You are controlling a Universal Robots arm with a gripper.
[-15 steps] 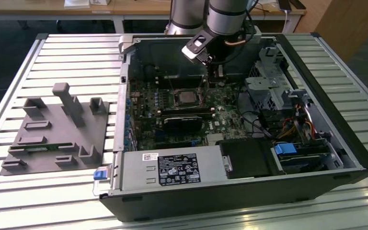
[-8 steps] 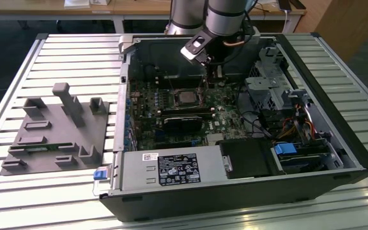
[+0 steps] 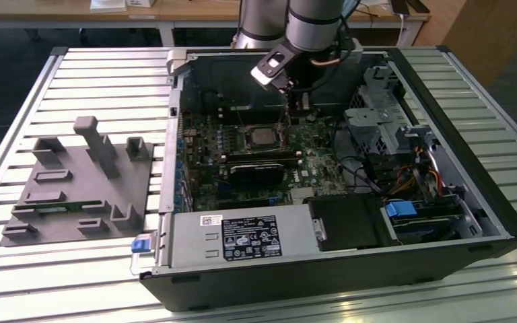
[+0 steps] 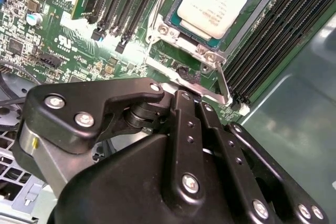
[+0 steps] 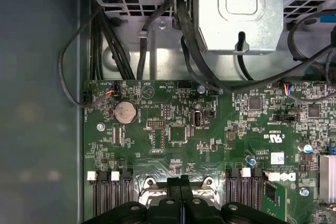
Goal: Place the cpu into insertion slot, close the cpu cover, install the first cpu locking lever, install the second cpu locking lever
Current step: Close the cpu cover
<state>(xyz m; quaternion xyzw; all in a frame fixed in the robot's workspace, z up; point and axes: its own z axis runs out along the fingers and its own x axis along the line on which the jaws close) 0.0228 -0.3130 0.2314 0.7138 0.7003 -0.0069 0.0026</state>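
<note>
Alt text: On the exterior view's left, a grey fixture tray (image 3: 79,178) lies on the slatted table (image 3: 25,269). Next to it on the right I see the open computer case (image 3: 330,269) with its green motherboard (image 3: 240,168). The cpu (image 3: 260,136) sits in the insertion slot (image 3: 244,138), and in the second wrist view the cpu cover (image 4: 186,43) stands open beside it. Just right of the slot, the gripper (image 3: 285,131) is down at the board, clenched, its fingers (image 5: 173,184) pressed together beside a silver locking lever (image 4: 222,82). I cannot tell whether they pinch it.
</note>
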